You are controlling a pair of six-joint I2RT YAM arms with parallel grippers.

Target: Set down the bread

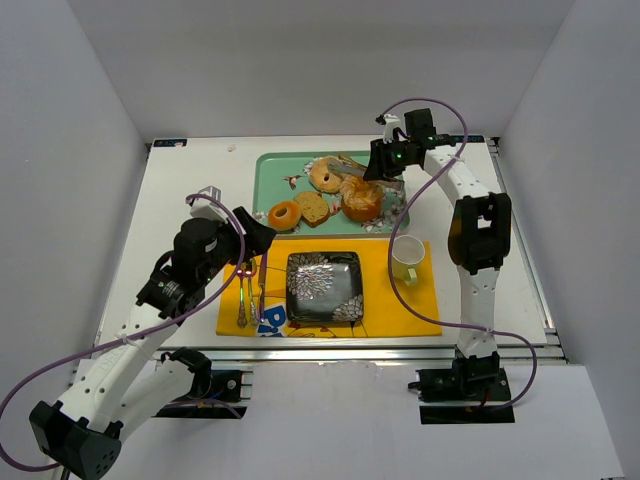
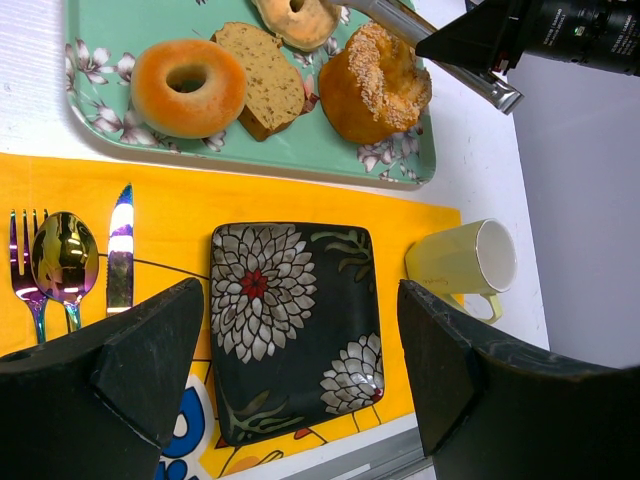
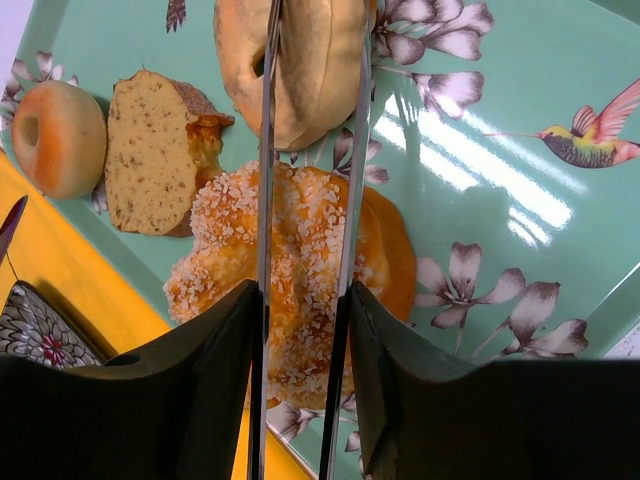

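Observation:
The bread (image 1: 325, 176), a pale tan ring, lies at the back of the green tray (image 1: 262, 172). It also shows in the right wrist view (image 3: 310, 70) and at the top edge of the left wrist view (image 2: 295, 18). My right gripper (image 1: 385, 160) (image 3: 302, 292) is shut on metal tongs (image 3: 264, 200). One tong arm runs across the bread and the other along its edge; their tips are cut off by the top of that view. I cannot tell whether the bread is lifted. My left gripper (image 1: 255, 232) (image 2: 300, 300) is open and empty to the left of the dark flowered plate (image 2: 290, 330).
The tray also holds a glossy donut (image 1: 284, 215), a bread slice (image 1: 312, 208) and an orange fluted cake (image 1: 362, 198). On the yellow placemat (image 1: 420, 312) are the plate (image 1: 323, 287), a pale mug (image 1: 406, 258) and cutlery (image 1: 245, 290).

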